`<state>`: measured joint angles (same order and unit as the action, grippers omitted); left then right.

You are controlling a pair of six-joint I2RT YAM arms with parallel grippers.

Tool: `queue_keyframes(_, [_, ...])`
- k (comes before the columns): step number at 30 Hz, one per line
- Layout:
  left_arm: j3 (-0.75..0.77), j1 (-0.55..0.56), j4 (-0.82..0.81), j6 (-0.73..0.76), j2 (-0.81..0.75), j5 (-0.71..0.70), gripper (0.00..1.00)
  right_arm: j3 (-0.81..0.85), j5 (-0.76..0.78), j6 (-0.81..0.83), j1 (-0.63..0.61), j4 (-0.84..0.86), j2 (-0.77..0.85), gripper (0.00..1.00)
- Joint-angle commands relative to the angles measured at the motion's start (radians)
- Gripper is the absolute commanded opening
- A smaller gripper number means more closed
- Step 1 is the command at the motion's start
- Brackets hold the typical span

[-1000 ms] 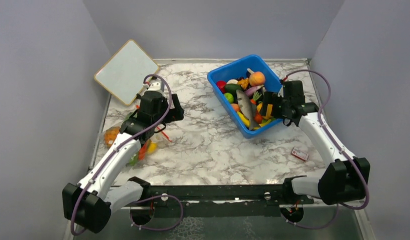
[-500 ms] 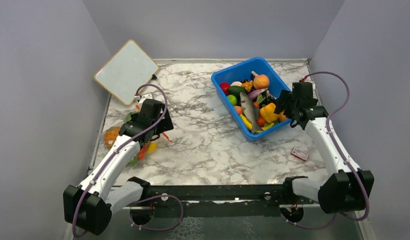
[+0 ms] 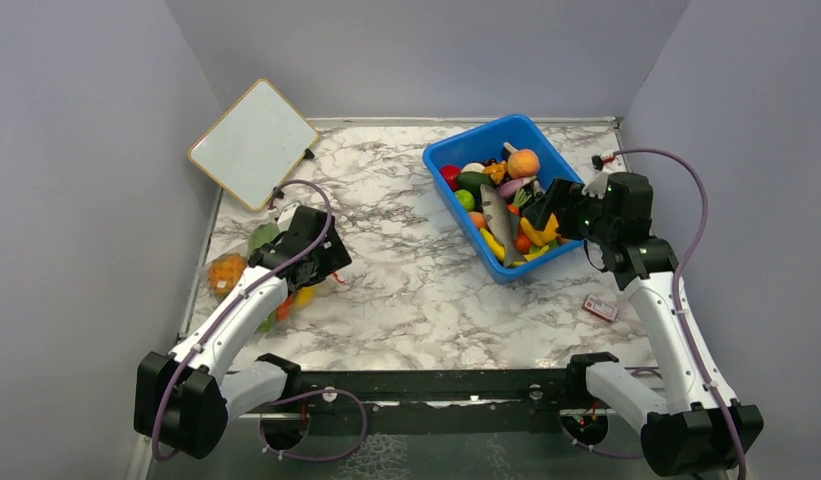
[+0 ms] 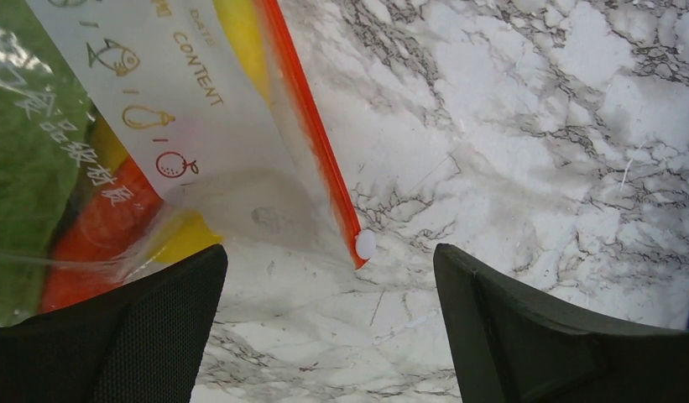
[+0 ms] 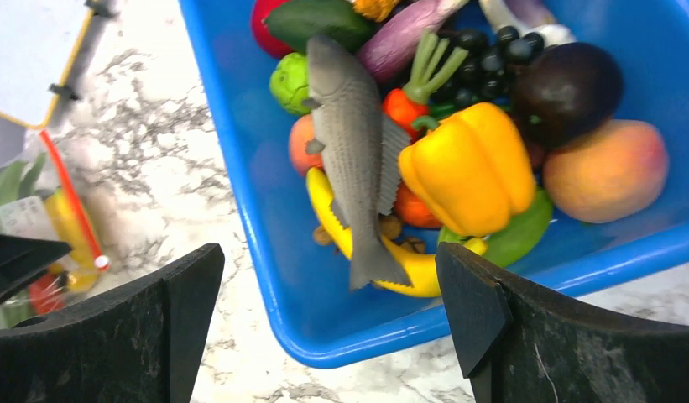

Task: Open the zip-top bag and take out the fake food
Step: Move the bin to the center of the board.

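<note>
The left gripper (image 4: 328, 264), held wide and empty like the right gripper (image 5: 328, 269), is now brought down over the zip-top bag (image 4: 181, 143) at its orange zip strip (image 4: 311, 134), ready for opening.

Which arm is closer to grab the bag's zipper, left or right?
Left. The open left tool hovers over the zip-top bag at its red zip strip; the right tool is across the table, at the blue bin.

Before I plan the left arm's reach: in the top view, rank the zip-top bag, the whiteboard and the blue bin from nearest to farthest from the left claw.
1. zip-top bag: right beside the left claw, by the table's left edge.
2. whiteboard: back-left corner, leaning on the wall.
3. blue bin: across the table, toward the back right.
</note>
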<state>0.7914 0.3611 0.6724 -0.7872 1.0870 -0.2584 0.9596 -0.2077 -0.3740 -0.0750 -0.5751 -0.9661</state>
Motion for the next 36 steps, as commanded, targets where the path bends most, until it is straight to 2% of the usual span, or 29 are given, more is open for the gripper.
queue_keyframes(1, [-0.062,-0.005,-0.020,-0.212,-0.001,0.024,0.94,-0.022,-0.134,-0.052,0.000,0.063,0.029,0.99])
queue_keyframes(5, [-0.104,-0.005,-0.047,-0.307,-0.001,-0.018,0.90,-0.027,-0.190,-0.033,0.000,0.045,0.020,0.96])
queue_keyframes(9, [-0.139,-0.005,-0.082,-0.336,-0.002,-0.044,0.86,-0.038,-0.558,0.046,-0.013,0.053,-0.054,0.89])
queue_keyframes(10, [-0.147,-0.005,-0.091,-0.344,-0.001,-0.051,0.86,-0.037,-0.591,0.045,-0.039,0.061,-0.084,0.87])
queue_keyframes(11, [-0.155,-0.005,-0.099,-0.350,-0.001,-0.056,0.85,-0.025,-0.537,0.051,-0.094,0.060,-0.100,0.86])
queue_keyframes(12, [-0.161,-0.005,-0.107,-0.353,-0.001,-0.060,0.84,-0.005,-0.411,0.059,-0.176,0.052,-0.115,0.86])
queue_keyframes(14, [-0.169,-0.005,-0.120,-0.353,-0.002,-0.064,0.83,0.053,0.042,0.067,-0.368,0.002,-0.158,0.86])
queue_keyframes(15, [-0.173,-0.005,-0.125,-0.353,-0.004,-0.068,0.83,0.081,0.219,0.082,-0.433,-0.022,-0.194,0.86])
queue_keyframes(16, [-0.178,-0.005,-0.126,-0.352,-0.007,-0.074,0.82,0.104,0.318,0.097,-0.466,-0.036,-0.234,0.86])
queue_keyframes(20, [-0.203,-0.007,-0.148,-0.355,-0.024,-0.092,0.81,0.169,0.448,0.159,-0.503,0.000,-0.374,0.86])
queue_keyframes(24, [-0.198,-0.008,-0.165,-0.333,-0.026,-0.092,0.81,0.183,0.651,0.200,-0.529,0.077,-0.443,0.86])
queue_keyframes(28, [-0.197,-0.008,-0.173,-0.319,-0.022,-0.088,0.81,0.152,0.711,0.270,-0.528,0.152,-0.495,0.89])
queue_keyframes(30, [-0.201,-0.010,-0.209,-0.291,-0.021,-0.069,0.80,0.152,0.783,0.263,-0.519,0.137,-0.529,0.90])
queue_keyframes(32, [-0.200,-0.010,-0.230,-0.269,-0.016,-0.047,0.80,0.154,0.785,0.234,-0.483,0.115,-0.545,0.90])
queue_keyframes(36, [-0.197,-0.010,-0.241,-0.253,0.004,-0.036,0.79,0.143,0.666,0.220,-0.423,0.115,-0.515,0.90])
